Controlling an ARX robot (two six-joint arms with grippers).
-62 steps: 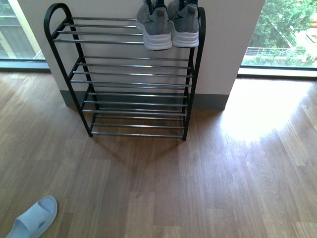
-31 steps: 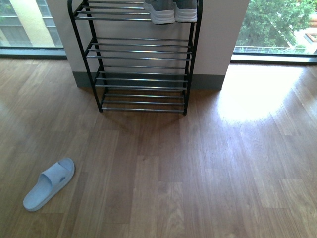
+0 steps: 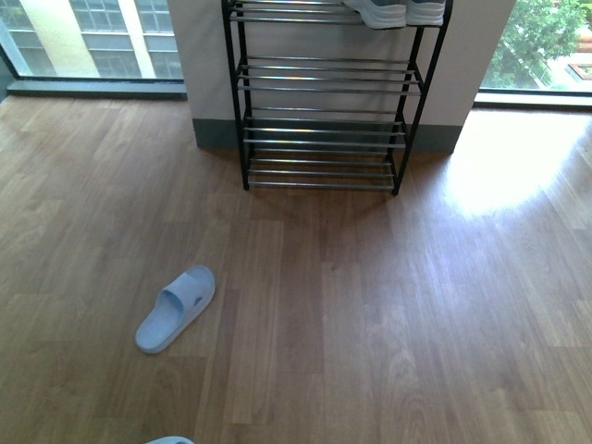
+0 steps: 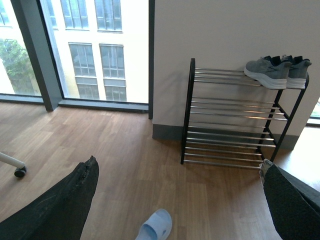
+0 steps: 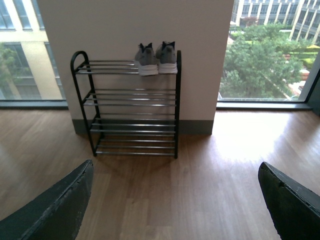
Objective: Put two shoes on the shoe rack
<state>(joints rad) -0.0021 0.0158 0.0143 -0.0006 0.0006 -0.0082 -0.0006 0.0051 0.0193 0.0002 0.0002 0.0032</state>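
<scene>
The black shoe rack (image 3: 324,120) stands against a white wall pillar; it also shows in the left wrist view (image 4: 235,120) and the right wrist view (image 5: 132,107). Two grey sneakers (image 5: 156,59) sit side by side on the right end of its top tier (image 4: 277,71), soles just visible at the front view's top edge (image 3: 393,12). A pale blue slide (image 3: 176,308) lies on the wood floor, left of the rack and well in front of it (image 4: 156,226). A second slide's tip (image 3: 169,440) peeks in at the bottom edge. My left gripper (image 4: 180,200) and right gripper (image 5: 175,200) hang open above the floor, holding nothing.
Floor-to-ceiling windows flank the pillar on both sides. A white leg with a black caster (image 4: 19,171) stands on the floor at the far left in the left wrist view. A bright sun patch (image 3: 504,176) lies on the floor right of the rack.
The view has pulled back from the rack and swung left. The rack has slid up and right in the picture, and the blue slide has come fully into sight toward the middle.
</scene>
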